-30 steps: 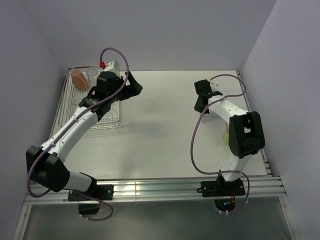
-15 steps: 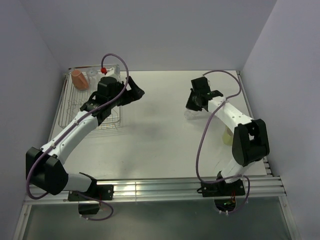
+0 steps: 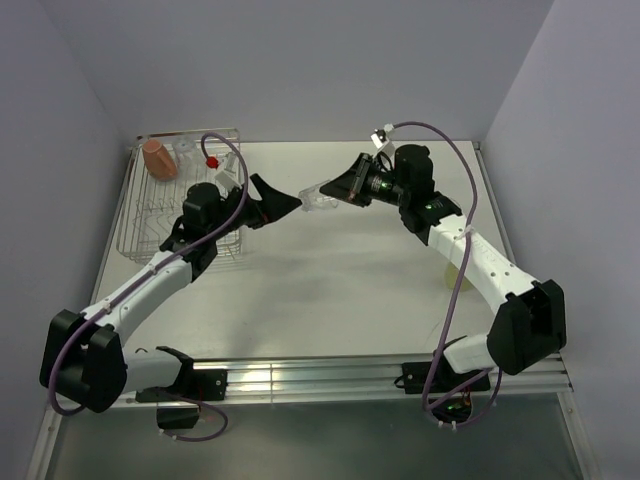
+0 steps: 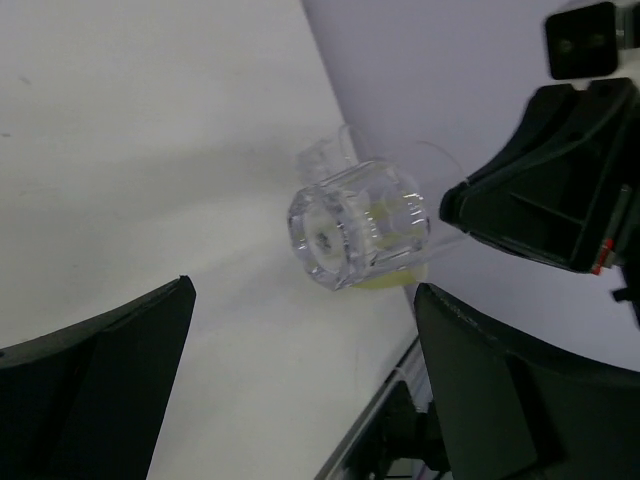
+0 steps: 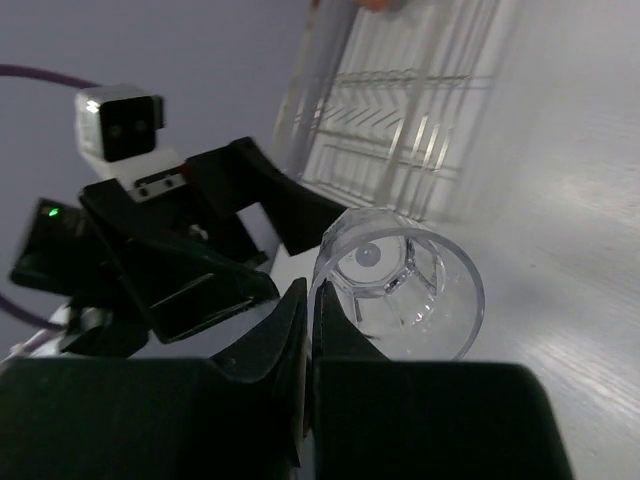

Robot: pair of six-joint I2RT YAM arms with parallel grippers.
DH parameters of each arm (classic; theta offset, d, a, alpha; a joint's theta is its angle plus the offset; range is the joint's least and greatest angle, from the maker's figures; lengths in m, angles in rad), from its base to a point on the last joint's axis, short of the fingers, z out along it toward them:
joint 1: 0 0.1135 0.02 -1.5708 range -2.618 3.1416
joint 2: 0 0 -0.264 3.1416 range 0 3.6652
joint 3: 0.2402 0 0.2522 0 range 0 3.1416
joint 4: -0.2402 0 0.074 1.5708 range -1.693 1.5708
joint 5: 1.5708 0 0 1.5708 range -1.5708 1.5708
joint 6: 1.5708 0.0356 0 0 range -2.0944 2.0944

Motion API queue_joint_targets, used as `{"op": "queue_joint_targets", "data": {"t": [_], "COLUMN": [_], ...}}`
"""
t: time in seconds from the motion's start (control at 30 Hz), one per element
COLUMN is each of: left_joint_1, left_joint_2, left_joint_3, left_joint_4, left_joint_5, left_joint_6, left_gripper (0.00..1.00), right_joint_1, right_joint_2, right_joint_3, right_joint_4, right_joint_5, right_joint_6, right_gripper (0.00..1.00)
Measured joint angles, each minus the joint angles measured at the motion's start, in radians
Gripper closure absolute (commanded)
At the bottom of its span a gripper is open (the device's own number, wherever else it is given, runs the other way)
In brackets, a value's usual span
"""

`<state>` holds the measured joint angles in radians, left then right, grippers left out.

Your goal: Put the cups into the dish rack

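Your right gripper (image 5: 308,300) is pinched on the wall of the clear tumbler (image 5: 400,285), one finger inside the rim and one outside. It holds the glass on its side in the air above the table (image 3: 330,290). The tumbler's base points at your left gripper (image 3: 285,205), whose fingers are spread wide. In the left wrist view the glass sits between them but beyond their tips, not touching either.

This looks like a handover, with the left arm set to carry the glass on to the dish rack (image 3: 135,225), which stands just behind it at the far left. The terracotta mug (image 3: 158,158) already sits upside down in the rack's far corner.

To do this step well:
- Hold the right arm steady and let the left one make the approach.
- Ease the left gripper forward along the tumbler's axis until both fingers straddle the body near the base, well clear of the right fingertips at the rim.
- Centre the glass first, since a clear, smooth wall is likely to slip from an off-centre squeeze.
- Close the left fingers fully before the right ones let go.
- Draw the right gripper straight back off the rim without tilting.
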<state>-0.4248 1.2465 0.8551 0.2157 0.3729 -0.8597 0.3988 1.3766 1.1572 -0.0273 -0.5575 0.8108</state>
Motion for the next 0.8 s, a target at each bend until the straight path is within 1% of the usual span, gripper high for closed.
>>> {"op": "queue_joint_targets", "data": {"t": [0.2,0.33,0.5,0.67,0.8], "left_joint_1": [0.001,0.001,0.001,0.002,0.002], "left_joint_2": [0.012,0.042,0.071,0.074,0.072], "left_joint_3": [-0.078,-0.108,-0.130,-0.145,-0.147], "left_joint_4": [0.228,0.371,0.455,0.524,0.541], "left_joint_5": [0.140,0.204,0.237,0.259,0.263], "left_joint_6": [-0.099,-0.161,-0.211,-0.246,-0.261], "left_gripper": [0.01,0.01,0.02,0.12,0.20], "right_joint_1": [0.000,0.000,0.001,0.005,0.006], "right_joint_2": [0.008,0.018,0.022,0.024,0.031], "right_joint_3": [-0.102,-0.143,-0.174,-0.191,-0.209], "right_joint_4": [0.211,0.342,0.496,0.576,0.621], "right_joint_5": [-0.144,-0.201,-0.254,-0.274,-0.282], "right_joint_6": [0.160,0.257,0.368,0.417,0.443], "right_gripper": [1.00,1.00,1.00,1.00,1.00]}}
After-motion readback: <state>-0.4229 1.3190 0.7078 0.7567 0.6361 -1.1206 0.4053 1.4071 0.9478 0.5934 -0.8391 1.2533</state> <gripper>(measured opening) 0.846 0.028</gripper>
